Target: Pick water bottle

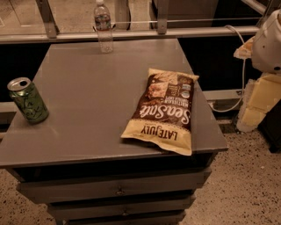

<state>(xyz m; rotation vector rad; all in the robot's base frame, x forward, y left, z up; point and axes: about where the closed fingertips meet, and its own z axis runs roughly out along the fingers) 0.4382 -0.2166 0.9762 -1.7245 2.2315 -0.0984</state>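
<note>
- We see the water bottle (103, 27) standing upright at the far edge of the desk (88, 83), a little left of the middle of that edge.
- Its white cap (100, 2) is on, the body is clear and ribbed, and a pale label band wraps the upper part.
- Nothing touches the bottle; it stands alone on its end of the desk.
- Just behind it a grey rail (140, 34) runs across the view, with upright posts rising from it.
- A chip bag (164, 110), brown and yellow with "Sea Salt" and "Late July" printed on it, lies flat on the right half of the desk. It is well apart from the bottle and its near end reaches the front edge.
- A green drink can (29, 100) stands upright near the left edge, its top towards us, well apart from both bottle and bag.
- Under the desk top we see stacked drawers (114, 186) with small knobs.
- The floor (246, 184) is pale and speckled.
- At the right edge, beyond the desk, a white rounded part of the arm (268, 41) shows, with a pale cable (243, 66) looping down beside it.
- The claw is in view at the right edge, open and empty.
</note>
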